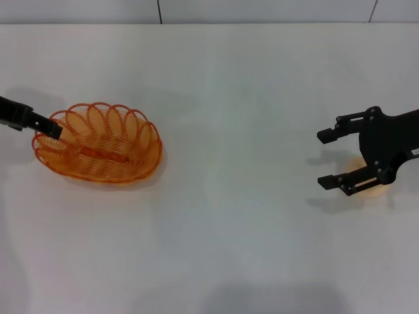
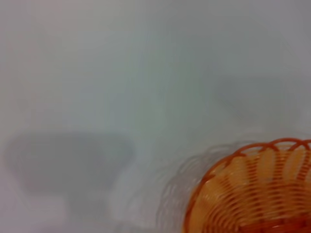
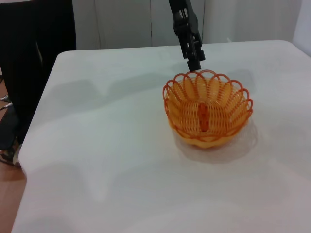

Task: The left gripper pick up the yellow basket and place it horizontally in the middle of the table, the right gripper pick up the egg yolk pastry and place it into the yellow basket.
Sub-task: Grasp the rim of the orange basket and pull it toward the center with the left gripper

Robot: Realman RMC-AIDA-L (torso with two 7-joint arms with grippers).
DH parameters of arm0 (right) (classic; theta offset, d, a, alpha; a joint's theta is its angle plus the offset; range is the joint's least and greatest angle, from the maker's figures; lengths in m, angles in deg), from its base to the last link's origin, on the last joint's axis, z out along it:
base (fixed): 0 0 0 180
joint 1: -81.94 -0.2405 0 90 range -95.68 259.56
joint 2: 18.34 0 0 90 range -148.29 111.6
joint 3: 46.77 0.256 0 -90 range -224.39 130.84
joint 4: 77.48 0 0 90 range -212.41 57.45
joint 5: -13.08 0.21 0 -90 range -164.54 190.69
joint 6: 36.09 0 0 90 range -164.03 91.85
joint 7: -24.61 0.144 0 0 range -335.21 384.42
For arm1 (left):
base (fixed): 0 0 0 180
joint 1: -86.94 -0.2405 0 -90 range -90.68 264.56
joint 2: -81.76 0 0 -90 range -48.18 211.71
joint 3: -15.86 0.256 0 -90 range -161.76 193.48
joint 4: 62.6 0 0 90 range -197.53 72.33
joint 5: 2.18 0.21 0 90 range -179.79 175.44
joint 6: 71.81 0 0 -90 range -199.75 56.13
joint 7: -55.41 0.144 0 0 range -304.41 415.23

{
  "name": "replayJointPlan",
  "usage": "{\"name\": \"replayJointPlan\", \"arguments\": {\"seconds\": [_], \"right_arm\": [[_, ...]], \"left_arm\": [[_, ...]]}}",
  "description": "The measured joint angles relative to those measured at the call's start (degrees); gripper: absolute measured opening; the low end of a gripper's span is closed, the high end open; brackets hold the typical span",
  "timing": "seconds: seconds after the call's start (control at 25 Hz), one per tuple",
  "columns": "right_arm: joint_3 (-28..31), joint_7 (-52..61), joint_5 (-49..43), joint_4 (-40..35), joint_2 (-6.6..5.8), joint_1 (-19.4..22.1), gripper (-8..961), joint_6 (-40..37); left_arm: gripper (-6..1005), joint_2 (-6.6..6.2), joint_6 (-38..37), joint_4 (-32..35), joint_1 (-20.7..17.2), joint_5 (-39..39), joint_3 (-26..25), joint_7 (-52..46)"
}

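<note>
Two grippers on bench (image 1: pixel 216 98): left gripper (image 1: pixel 54 129) at yellow basket (image 1: pixel 98 144) rim, frame left, jaws state unclear; right gripper (image 1: pixel 330 159) jaws spread, frame right, above egg yolk pastry (image 1: pixel 368 190).

Count on inspection: one table (image 1: pixel 236 98), white. One yellow basket (image 1: pixel 98 142) on it. One egg yolk pastry (image 1: pixel 366 190), mostly hidden beneath a claw. Two black grippers: one left gripper (image 1: pixel 54 128), one right gripper (image 1: pixel 329 159). Total, five items across four kinds.
</note>
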Motion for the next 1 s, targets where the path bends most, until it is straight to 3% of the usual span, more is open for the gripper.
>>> {"name": "replayJointPlan", "arguments": {"seconds": [0.28, 1.0], "right_arm": [[-1.24, 0.01, 0.46, 0.10, 0.04, -0.25, 806, 0.91], [-2.36, 0.01, 0.73, 0.53, 0.12, -0.24, 805, 2.18]], "left_arm": [[843, 0.90, 2.01, -1.41, 0.83, 4.73, -0.09, -0.68], [842, 1.65, 9.64, -7.96, 1.41, 1.91, -0.32, 2.19]]}}
